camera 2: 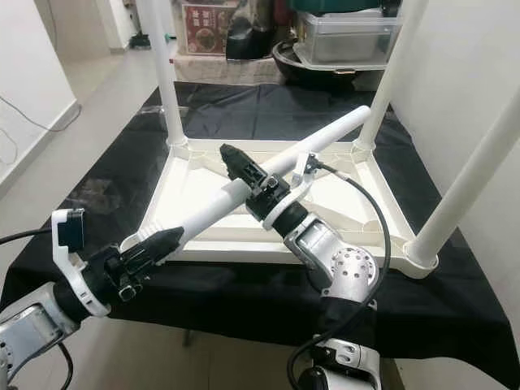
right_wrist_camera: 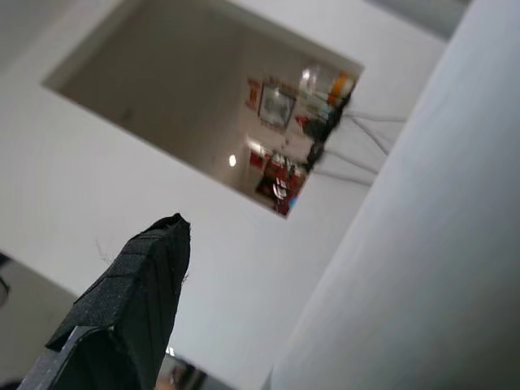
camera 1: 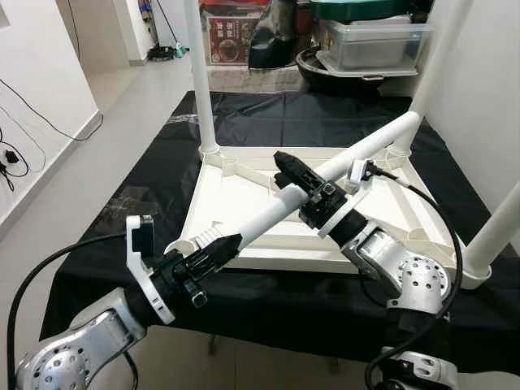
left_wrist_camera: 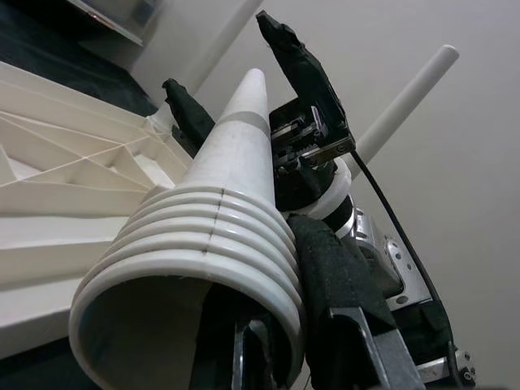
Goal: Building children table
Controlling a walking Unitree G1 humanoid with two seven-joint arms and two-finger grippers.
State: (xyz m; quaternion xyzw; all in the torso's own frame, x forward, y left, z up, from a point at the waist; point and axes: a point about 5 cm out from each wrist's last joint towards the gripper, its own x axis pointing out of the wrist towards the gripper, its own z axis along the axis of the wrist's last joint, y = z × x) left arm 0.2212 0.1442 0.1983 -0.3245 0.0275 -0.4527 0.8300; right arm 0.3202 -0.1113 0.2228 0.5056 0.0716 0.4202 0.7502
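A: From the head views, what is being shown?
B: Three legs are standing in the upturned tabletop (camera 1: 244, 191) on the bench (camera 1: 268, 118); the fourth leg (camera 1: 325, 175) is between open right gripper (camera 1: 294, 171) fingers.

A: And the wrist views?
B: The leg's ribbed end is being gripped between left gripper (camera 1: 215, 252) fingers; it is yet to be seated.

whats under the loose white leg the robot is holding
Under the loose leg lies the upturned white tabletop, ribs up, on a black cloth. The left gripper holds its ribbed end, the right gripper is open around its middle. The leg hides the ribs beneath it.

White leg (camera 1: 325, 183), tilted over upturned tabletop (camera 1: 244, 191)
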